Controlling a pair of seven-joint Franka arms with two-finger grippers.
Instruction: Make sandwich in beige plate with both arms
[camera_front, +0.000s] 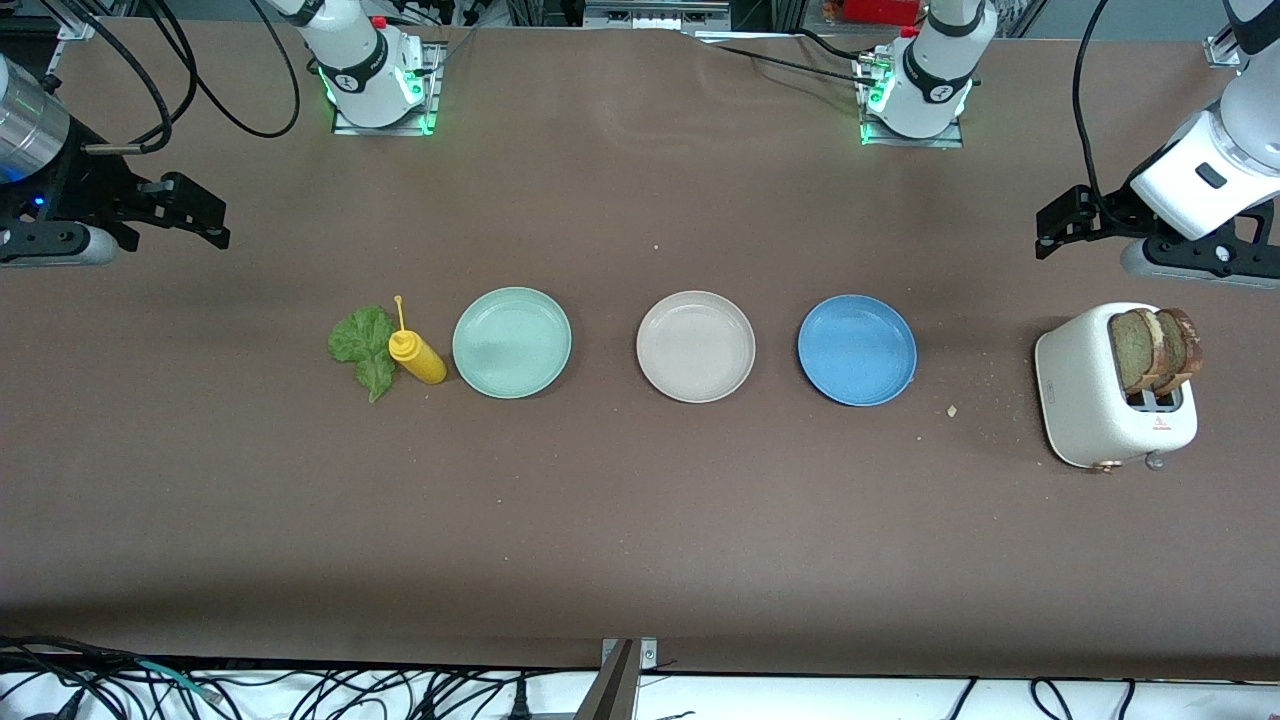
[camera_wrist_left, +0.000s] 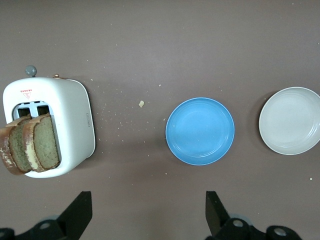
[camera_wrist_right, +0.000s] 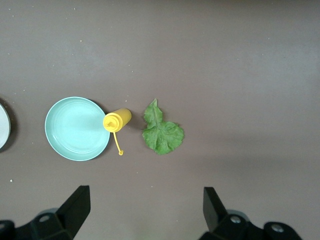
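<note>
The beige plate (camera_front: 696, 346) lies empty in the middle of the table, between a mint-green plate (camera_front: 512, 342) and a blue plate (camera_front: 857, 349); it also shows in the left wrist view (camera_wrist_left: 291, 120). Two bread slices (camera_front: 1155, 348) stand upright in a white toaster (camera_front: 1100, 410), seen too in the left wrist view (camera_wrist_left: 32, 145). The lettuce leaf (camera_front: 363, 347) lies flat on the table, also in the right wrist view (camera_wrist_right: 162, 131). My left gripper (camera_front: 1045, 232) (camera_wrist_left: 147, 212) is open and empty over bare table by the toaster. My right gripper (camera_front: 205, 215) (camera_wrist_right: 145, 210) is open and empty over bare table at the right arm's end.
A yellow mustard bottle (camera_front: 417, 357) lies on its side between the lettuce and the mint-green plate, close to the leaf. Crumbs are scattered between the blue plate and the toaster. Cables hang along the table's near edge.
</note>
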